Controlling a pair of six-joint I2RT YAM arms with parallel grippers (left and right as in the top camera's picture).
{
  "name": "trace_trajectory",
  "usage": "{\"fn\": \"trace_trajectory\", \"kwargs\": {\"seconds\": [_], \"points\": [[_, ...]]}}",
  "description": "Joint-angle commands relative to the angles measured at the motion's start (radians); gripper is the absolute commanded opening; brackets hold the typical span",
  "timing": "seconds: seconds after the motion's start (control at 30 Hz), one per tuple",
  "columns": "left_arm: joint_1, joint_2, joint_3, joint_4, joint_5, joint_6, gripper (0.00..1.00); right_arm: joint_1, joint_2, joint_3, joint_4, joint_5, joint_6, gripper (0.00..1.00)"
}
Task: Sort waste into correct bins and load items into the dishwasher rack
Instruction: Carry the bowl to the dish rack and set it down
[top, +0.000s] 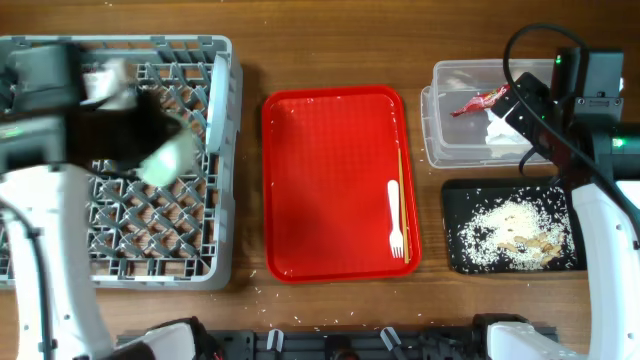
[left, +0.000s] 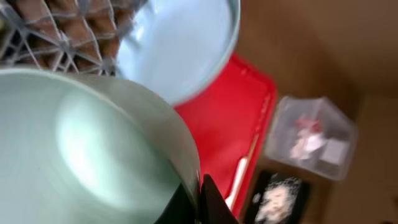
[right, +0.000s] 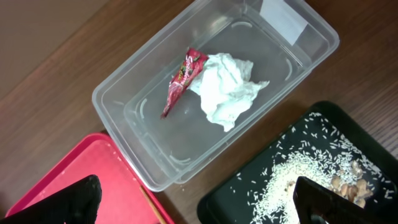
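Observation:
My left gripper is shut on the rim of a pale mint dish; I cannot tell if it is the bowl or the saucer. It is held over the grey dishwasher rack, blurred in the overhead view. A pale blue plate stands on edge in the rack. The white fork and chopsticks lie on the red tray. My right gripper is open and empty above the clear tub, which holds the napkin and red wrapper. Rice scraps lie in the black tray. The yellow cup is out of view.
The red tray lies between the rack and the two bins. Loose rice grains are scattered on the wooden table near the tray's front edge. The right arm's cable loops over the tub.

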Motion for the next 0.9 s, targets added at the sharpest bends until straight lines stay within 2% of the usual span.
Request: {"fn": "trace_trajectory", "kwargs": {"seconds": [0.0, 0.03, 0.1, 0.13, 0.2, 0.37, 0.5, 0.7, 0.87], "points": [[0.235, 0.031, -0.034, -0.023, 0.49, 0.332, 0.04, 0.002, 0.008, 0.005, 0.003, 0.017, -0.003, 1.0], [0.301, 0.045, -0.069, -0.021, 0.579, 0.406, 0.04, 0.002, 0.008, 0.005, 0.003, 0.017, -0.004, 1.0], [0.388, 0.071, -0.137, -0.014, 0.663, 0.505, 0.04, 0.002, 0.008, 0.005, 0.003, 0.017, -0.003, 1.0], [0.463, 0.109, -0.215, 0.038, 0.752, 0.546, 0.04, 0.002, 0.008, 0.005, 0.003, 0.017, -0.003, 1.0], [0.555, 0.166, -0.275, 0.078, 0.82, 0.547, 0.04, 0.002, 0.008, 0.005, 0.003, 0.017, -0.003, 1.0], [0.711, 0.294, -0.327, 0.086, 0.858, 0.577, 0.04, 0.002, 0.008, 0.005, 0.003, 0.017, -0.003, 1.0], [0.721, 0.338, -0.367, 0.117, 0.864, 0.651, 0.04, 0.002, 0.008, 0.005, 0.003, 0.017, -0.003, 1.0], [0.726, 0.354, -0.406, 0.152, 0.877, 0.647, 0.04, 0.002, 0.008, 0.005, 0.003, 0.017, -0.003, 1.0], [0.775, 0.354, -0.406, 0.118, 0.764, 0.639, 0.04, 0.002, 0.008, 0.005, 0.003, 0.017, -0.003, 1.0]]}}
